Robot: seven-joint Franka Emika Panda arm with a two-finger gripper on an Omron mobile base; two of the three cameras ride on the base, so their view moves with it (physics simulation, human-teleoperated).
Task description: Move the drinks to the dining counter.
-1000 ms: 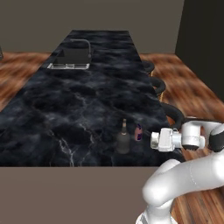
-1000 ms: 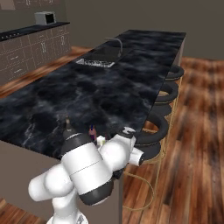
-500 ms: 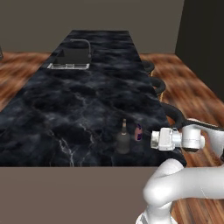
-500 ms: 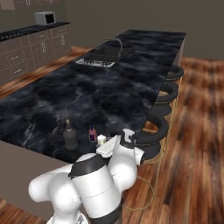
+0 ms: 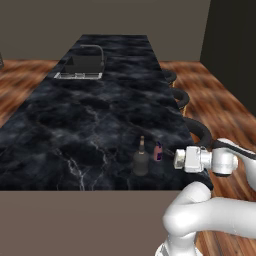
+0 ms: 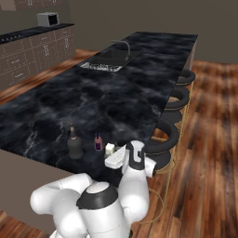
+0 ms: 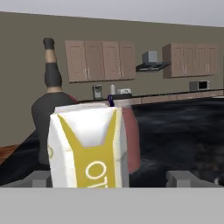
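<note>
The cream-white carton with yellow print stands on the dining counter near its front right corner. It sits between the fingertips of my gripper, whose jaws stand wide and clear of its sides. Behind the carton are the dark round-bodied bottle and the red-pink can. From the base, the bottle, the can and my gripper line up left to right. In the right base view the bottle, the can and the carton stand just ahead of my gripper.
An inset sink with a faucet lies at the far end of the counter. Dark stools line its right side over a wood floor. A worktop with brown cabinets and a toaster oven runs along the far left wall.
My gripper is open around the carton, which still stands on the counter. The arm's elbow has swung; the hand has stayed in place.
</note>
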